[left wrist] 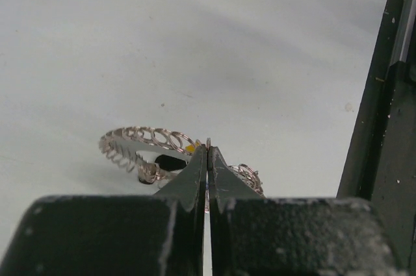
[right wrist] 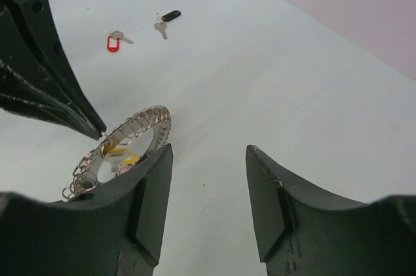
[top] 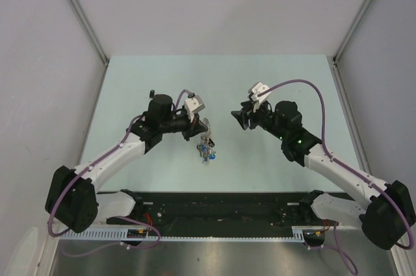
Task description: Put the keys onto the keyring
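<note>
My left gripper [left wrist: 208, 147] is shut on the edge of the keyring [left wrist: 140, 141], a silvery ring fringed with small wire loops, and holds it well above the table. From above, the keyring [top: 205, 142] hangs below the left gripper [top: 200, 126] with a blue tag. A yellow key [right wrist: 121, 154] shows inside the keyring [right wrist: 140, 126]; a dark piece [left wrist: 170, 162] sits under it. A red key [right wrist: 114, 42] and a black key [right wrist: 168, 17] lie apart on the table, far beyond the ring. My right gripper [right wrist: 208, 152] is open and empty, beside the ring.
The pale green table [top: 273, 81] is bounded by grey walls at the back and sides. The black base rail [top: 221, 211] runs along the near edge. In the overhead view the right gripper [top: 240, 117] faces the left one across a small gap.
</note>
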